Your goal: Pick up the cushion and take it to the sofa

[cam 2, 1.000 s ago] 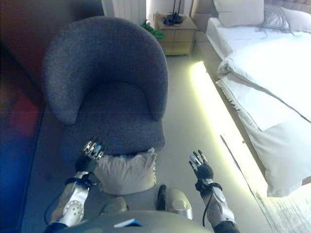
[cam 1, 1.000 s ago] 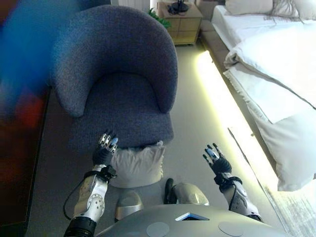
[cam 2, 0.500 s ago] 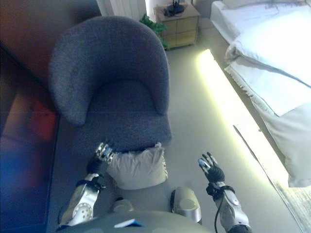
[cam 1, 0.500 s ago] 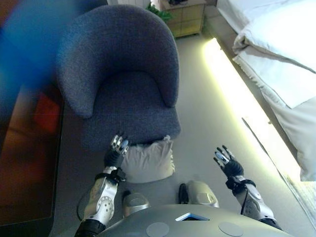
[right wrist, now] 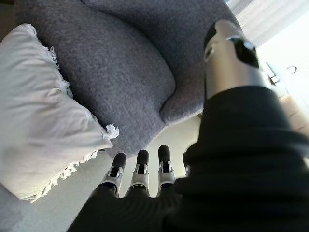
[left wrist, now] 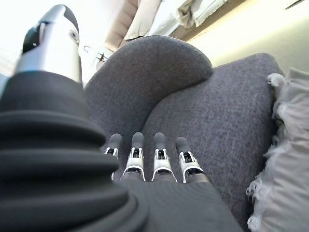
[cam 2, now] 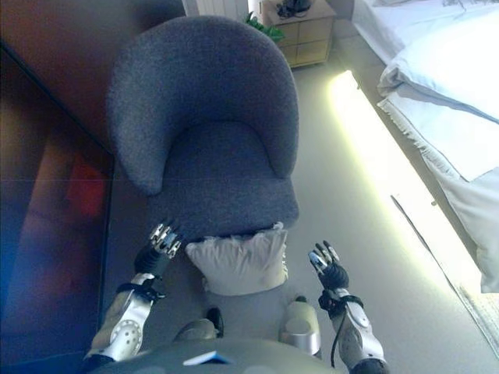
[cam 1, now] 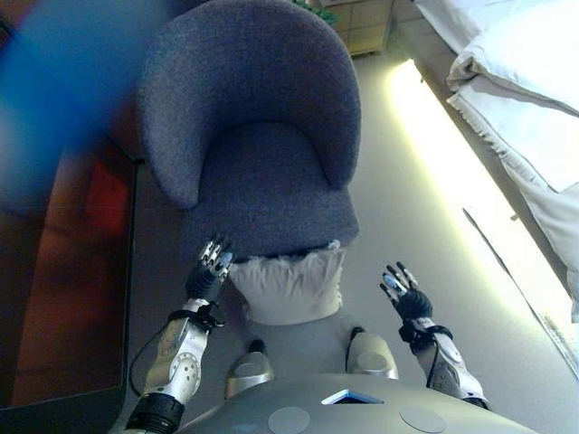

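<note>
- Off-white cloth: the cushion (cam 2: 238, 259), square, soft and creased, with a frayed fringe along its edges. We find it on the floor (cam 2: 343, 179), leaning against the front of the armchair.
- Grey-blue nubby fabric: the armchair (cam 2: 210, 132), a rounded tub shape with a curved back wrapping the seat.
- Our left hand (cam 2: 158, 248) hangs just beside the cushion's left edge, fingers straight and side by side, holding nothing.
- Our right hand (cam 2: 327, 269) hangs near the cushion's right side, apart from it, fingers spread and relaxed.
- White bedding (cam 2: 444, 93) is cut off at the right; a wooden nightstand (cam 2: 300, 31) is cut off at the top.
</note>
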Controlling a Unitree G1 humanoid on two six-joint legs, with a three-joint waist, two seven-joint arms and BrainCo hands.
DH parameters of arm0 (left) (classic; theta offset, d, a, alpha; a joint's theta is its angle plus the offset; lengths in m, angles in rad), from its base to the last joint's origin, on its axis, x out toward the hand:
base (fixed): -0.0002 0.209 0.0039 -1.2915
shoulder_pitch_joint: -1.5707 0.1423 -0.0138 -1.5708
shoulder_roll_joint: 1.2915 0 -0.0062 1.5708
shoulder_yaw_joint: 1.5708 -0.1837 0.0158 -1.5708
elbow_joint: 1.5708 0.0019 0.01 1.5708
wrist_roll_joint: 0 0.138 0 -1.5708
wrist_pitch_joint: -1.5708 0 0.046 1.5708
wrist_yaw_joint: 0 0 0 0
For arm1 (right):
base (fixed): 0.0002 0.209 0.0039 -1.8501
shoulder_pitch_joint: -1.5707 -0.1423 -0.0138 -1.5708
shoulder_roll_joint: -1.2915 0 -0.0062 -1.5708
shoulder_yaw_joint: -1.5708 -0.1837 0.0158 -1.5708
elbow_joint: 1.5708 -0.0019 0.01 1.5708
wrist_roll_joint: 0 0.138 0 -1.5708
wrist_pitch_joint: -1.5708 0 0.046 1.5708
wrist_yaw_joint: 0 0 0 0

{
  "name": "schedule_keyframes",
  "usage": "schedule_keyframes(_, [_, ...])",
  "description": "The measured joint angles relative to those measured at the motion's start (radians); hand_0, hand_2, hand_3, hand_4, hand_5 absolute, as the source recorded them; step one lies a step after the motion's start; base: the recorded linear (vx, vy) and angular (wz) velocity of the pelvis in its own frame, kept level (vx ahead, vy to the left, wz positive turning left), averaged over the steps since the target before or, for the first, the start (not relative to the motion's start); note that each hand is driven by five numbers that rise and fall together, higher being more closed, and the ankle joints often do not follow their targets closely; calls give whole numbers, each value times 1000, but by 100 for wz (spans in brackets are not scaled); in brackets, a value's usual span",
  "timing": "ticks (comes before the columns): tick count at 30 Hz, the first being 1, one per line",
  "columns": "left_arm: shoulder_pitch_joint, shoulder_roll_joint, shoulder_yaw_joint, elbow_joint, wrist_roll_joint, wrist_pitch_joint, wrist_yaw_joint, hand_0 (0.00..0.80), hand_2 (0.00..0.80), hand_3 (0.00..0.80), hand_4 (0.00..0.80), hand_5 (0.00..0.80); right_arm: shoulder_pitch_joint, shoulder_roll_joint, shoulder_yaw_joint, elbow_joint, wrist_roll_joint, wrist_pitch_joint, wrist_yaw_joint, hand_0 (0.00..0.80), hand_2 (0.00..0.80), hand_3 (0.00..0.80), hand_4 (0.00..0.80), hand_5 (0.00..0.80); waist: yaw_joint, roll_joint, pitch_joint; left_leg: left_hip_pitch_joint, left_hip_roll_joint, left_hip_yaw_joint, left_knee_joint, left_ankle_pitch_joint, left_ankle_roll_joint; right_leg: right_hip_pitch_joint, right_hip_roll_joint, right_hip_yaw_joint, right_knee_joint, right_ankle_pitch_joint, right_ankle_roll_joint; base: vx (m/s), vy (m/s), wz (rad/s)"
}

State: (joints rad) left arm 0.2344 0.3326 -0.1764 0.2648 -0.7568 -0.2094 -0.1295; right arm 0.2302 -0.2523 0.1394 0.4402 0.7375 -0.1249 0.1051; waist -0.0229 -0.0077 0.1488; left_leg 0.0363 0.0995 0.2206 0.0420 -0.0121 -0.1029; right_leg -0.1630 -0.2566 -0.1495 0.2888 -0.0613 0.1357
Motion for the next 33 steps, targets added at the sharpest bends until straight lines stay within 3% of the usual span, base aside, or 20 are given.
schedule_keyframes(3, [-38, 42, -2, 8, 37, 0, 19, 0, 0, 0, 0, 0, -57, -7, 31, 2, -49, -20, -10, 0, 0, 0, 0, 0, 14, -23, 26, -115, 0, -6, 129, -56, 8, -84, -21, 9, 27, 2, -5, -233, -125, -19])
schedule_keyframes(6, [-160, 86, -17, 17, 37, -3, 63, 0, 0, 0, 0, 0, -182, -33, 65, 30, -88, -25, -13, 0, 0, 0, 0, 0, 14, -25, 110, -298, 16, -41, 271, -74, 15, -204, -19, 9, 42, 43, -14, -164, -169, 1])
schedule_keyframes(9, [-271, 82, -39, 40, 47, -11, 118, 0, 0, 0, 0, 0, -291, -64, 70, 50, -98, -24, -35, 0, 0, 0, 0, 0, 15, -10, 208, -396, 36, -63, 351, -80, 13, -271, -15, 4, 76, 56, -24, -90, -167, 6])
schedule_keyframes(14, [-366, 59, -96, 85, 79, -41, 193, 0, 0, 0, 0, 0, -376, -91, 79, 49, -98, -28, -73, 0, 0, 0, 0, 0, 11, -1, 306, -517, 66, -91, 431, -91, 12, -374, -11, -15, 184, 27, -53, -76, -95, 15])
schedule_keyframes(16, [-404, 45, -128, 126, 81, -58, 202, 0, 0, 0, 0, 0, -378, -118, 104, 50, -97, -31, -91, 0, 0, 0, 0, 0, 7, 15, 327, -563, 91, -74, 448, -78, 8, -412, -29, -49, 236, -4, -57, -41, 4, 56])
schedule_keyframes(18, [-441, 34, -136, 177, 110, -84, 223, 0, 0, 0, 0, 0, -428, -121, 123, 100, -97, -28, -105, 0, 0, 0, 0, 0, 14, 6, 340, -617, 83, -94, 479, -69, 5, -473, -36, -44, 287, -25, -64, -118, 100, 25])
schedule_keyframes(22, [-518, 37, -158, 235, 142, -88, 312, 0, 0, 0, 0, 0, -655, -148, 136, 165, -97, 0, -134, 0, 0, 0, 0, 0, 37, -2, 367, -743, 71, -149, 629, -134, -7, -614, -29, 17, 386, -26, -70, -83, 89, -33])
schedule_keyframes(28, [-696, 37, -156, 309, 154, -90, 369, 0, 0, 0, 0, 0, -821, -180, 142, 234, -98, 39, -137, 0, 0, 0, 0, 0, 37, 8, 375, -909, 90, -155, 839, -201, 16, -745, -91, 9, 584, -100, -67, -22, 8, 18])
schedule_keyframes(33, [-719, 38, -147, 342, 148, -87, 371, 0, 0, 0, 0, 0, -874, -189, 147, 256, -98, 56, -138, 0, 0, 0, 0, 0, 38, 11, 376, -1050, 89, -177, 989, -245, 21, -885, -115, 38, 737, -148, -71, 37, 2, 9])
